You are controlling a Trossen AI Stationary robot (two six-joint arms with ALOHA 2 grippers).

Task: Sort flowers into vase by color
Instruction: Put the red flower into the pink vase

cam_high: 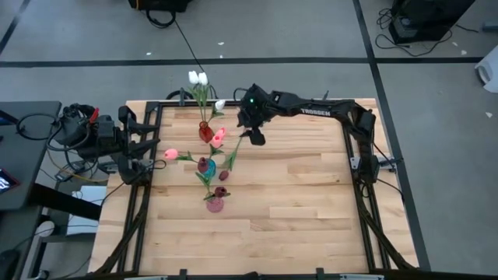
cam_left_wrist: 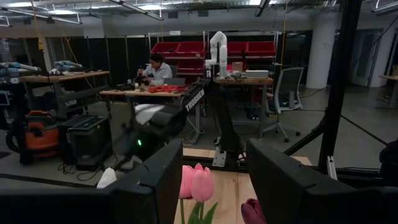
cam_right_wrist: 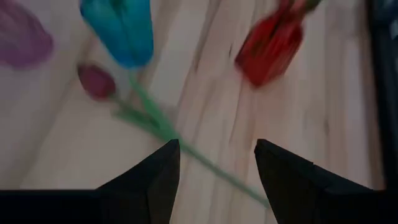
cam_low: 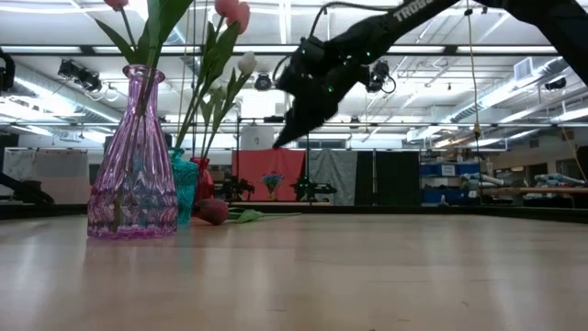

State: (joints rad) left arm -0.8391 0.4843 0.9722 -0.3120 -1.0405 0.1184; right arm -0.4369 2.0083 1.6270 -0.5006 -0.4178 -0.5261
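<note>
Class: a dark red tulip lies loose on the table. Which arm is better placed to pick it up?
Right. The right gripper hangs open above the dark red tulip; the left gripper waits at the table's left edge.

1. Three vases, red (cam_high: pixel 205 131), blue (cam_high: pixel 208 165) and purple (cam_high: pixel 215 204), crowd the table's (cam_high: pixel 296 210) nine-to-eleven o'clock part.
2. A dark red tulip (cam_right_wrist: pixel 97 81) lies beside them.
3. From one to six o'clock the boards are free.
</note>
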